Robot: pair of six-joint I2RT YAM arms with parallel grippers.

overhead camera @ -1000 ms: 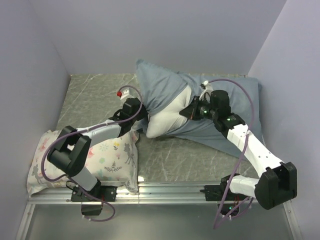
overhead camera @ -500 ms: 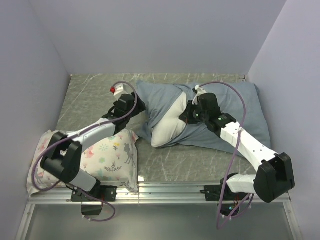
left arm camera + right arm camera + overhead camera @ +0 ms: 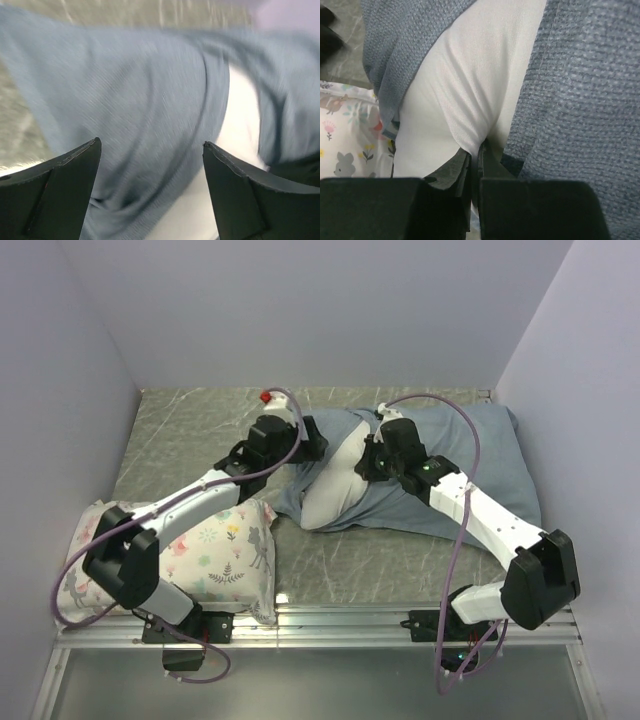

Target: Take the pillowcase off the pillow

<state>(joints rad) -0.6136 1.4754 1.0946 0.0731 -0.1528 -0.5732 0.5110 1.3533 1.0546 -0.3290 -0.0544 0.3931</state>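
The pillowcase (image 3: 465, 475) shows its plain grey-blue side and lies flat across the right half of the table. The white pillow (image 3: 335, 490) bulges out of its open left end. My left gripper (image 3: 314, 440) hovers open over the case's upper left edge. In the left wrist view its gripper (image 3: 151, 145) has wide-spread fingers (image 3: 65, 190) with nothing between them, above blurred pillowcase (image 3: 140, 90) and pillow (image 3: 240, 125). My right gripper (image 3: 366, 464) is shut on a pinched fold of the pillow (image 3: 460, 80), seen in the right wrist view at the gripper (image 3: 479, 147), beside the pillowcase (image 3: 580, 90).
A smaller floral-print pillow (image 3: 200, 550) lies at the near left under the left arm; its corner shows in the right wrist view (image 3: 345, 140). Lilac walls close in the left, back and right. A metal rail (image 3: 330, 620) runs along the near edge.
My left gripper has opened, let go of the pillowcase and swung right and back over it. The lifted cloth has dropped flat. My right gripper has sunk a little, still pinching the pillow.
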